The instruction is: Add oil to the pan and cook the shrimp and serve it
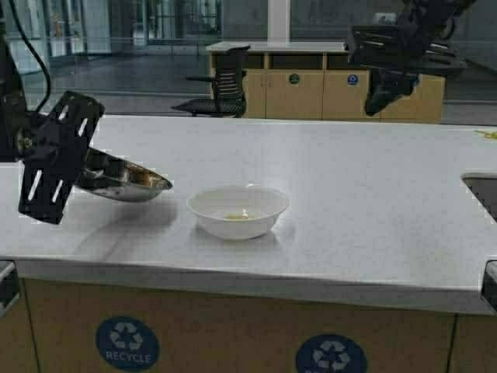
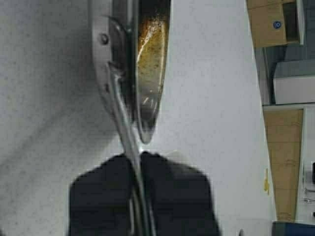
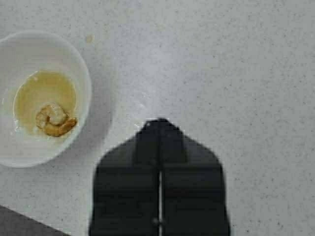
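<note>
High view: the left gripper (image 1: 66,155) is seen at the left edge of the white counter (image 1: 373,202), holding the pan (image 1: 124,183) by its handle. The pan is lifted off the counter and tilted, its rim dipping toward the right, with a shadow cast on the counter beneath it. The white bowl (image 1: 238,211) is set just right of the pan, apart from it, near the front edge of the counter. Only a pale yellowish patch is made out inside the bowl from here.

Left wrist view: the grip itself is shown. The left gripper (image 2: 139,162) has its jaws pressed together on the pan's thin metal handle (image 2: 129,142), which runs between the black fingers (image 2: 106,191). The pan (image 2: 150,73) is viewed edge-on; its inside is stained brown and speckled, with a wet sheen near the handle end. No shrimp is seen in the visible part of the pan.

Right wrist view: the bowl's contents are resolved. The shrimp (image 3: 55,119) lies in the white bowl (image 3: 81,73), curled, pale pink with a browned lower edge, resting in a shallow pool of yellowish oil (image 3: 44,91). The right gripper (image 3: 160,147) is held above bare counter (image 3: 246,73) to one side of the bowl, jaws together with nothing between them.

High view again: the right gripper (image 1: 382,97) is raised high at the far right, well apart from bowl and pan.
</note>
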Controlling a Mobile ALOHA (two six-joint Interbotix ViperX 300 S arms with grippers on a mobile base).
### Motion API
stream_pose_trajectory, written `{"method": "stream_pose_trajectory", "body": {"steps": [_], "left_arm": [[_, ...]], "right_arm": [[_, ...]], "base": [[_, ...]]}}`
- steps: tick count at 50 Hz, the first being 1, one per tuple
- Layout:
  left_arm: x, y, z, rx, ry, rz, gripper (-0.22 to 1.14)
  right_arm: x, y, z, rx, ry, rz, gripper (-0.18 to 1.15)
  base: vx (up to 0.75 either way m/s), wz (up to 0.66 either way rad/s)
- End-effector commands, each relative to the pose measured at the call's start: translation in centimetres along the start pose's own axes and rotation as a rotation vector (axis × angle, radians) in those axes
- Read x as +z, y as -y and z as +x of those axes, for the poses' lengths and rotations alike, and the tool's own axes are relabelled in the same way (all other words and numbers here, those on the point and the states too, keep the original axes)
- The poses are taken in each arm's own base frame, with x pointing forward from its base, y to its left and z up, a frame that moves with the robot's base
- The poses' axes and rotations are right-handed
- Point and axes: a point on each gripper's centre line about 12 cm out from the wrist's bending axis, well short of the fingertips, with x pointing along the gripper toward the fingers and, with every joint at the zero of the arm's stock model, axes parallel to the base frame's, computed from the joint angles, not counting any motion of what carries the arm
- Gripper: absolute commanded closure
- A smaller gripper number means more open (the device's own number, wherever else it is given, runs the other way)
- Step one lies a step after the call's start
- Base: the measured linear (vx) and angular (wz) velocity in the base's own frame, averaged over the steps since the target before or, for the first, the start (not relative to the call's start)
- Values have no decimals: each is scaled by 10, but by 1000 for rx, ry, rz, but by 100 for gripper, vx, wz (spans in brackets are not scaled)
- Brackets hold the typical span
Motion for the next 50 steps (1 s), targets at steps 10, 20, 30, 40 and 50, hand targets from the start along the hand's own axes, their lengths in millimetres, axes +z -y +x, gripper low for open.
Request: {"method": "stream_pose_trajectory", "body": {"steps": [10, 20, 30, 40, 50], "left_arm": [[-18, -24, 10, -84, -66, -158, 86], [-34, -41, 7, -55, -134, -156, 86], [-61, -41, 7, -72, -226, -145, 86], [-66, -55, 14, -42, -220, -144, 86], [-69, -71, 16, 2, -218, -143, 86]], "right_arm": [[10, -2, -7, 6, 36, -1, 91], [10, -2, -6, 5, 36, -2, 91], [10, -2, -6, 5, 33, -2, 91], [8, -2, -6, 6, 27, -2, 91], [9, -2, -6, 7, 29, -1, 91]], "base": [[0, 0], [0, 0], [0, 0], [0, 0], [0, 0]]}}
